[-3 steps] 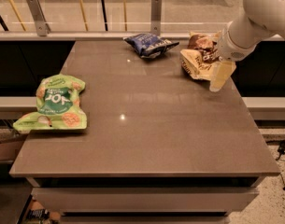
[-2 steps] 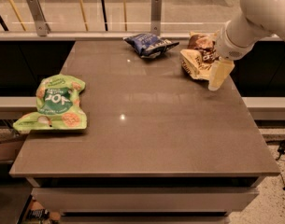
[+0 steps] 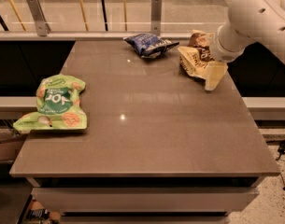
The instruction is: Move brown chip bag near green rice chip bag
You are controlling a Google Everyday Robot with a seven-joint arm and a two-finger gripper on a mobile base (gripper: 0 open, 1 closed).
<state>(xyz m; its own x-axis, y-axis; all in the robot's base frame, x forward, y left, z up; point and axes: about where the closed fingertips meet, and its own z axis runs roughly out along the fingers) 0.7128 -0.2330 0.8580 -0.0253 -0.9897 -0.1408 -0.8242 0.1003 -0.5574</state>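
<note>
The brown chip bag (image 3: 194, 59), dark brown and cream-yellow, is at the far right of the table, crumpled and tilted. My gripper (image 3: 210, 76) comes in from the right on the white arm (image 3: 254, 17) and is open at the bag's right side, just above the tabletop. The green rice chip bag (image 3: 55, 104) lies flat at the table's left edge, far from the gripper. Part of the brown bag is hidden behind the wrist.
A small dark blue bag (image 3: 149, 45) lies at the back middle of the brown table (image 3: 146, 134), just left of the brown bag. A railing with metal posts (image 3: 155, 10) runs behind the table. The floor drops away on the right.
My arm and gripper have shifted slightly to the left, but the brown chip bag has stayed about where it was. The green and blue bags have not moved.
</note>
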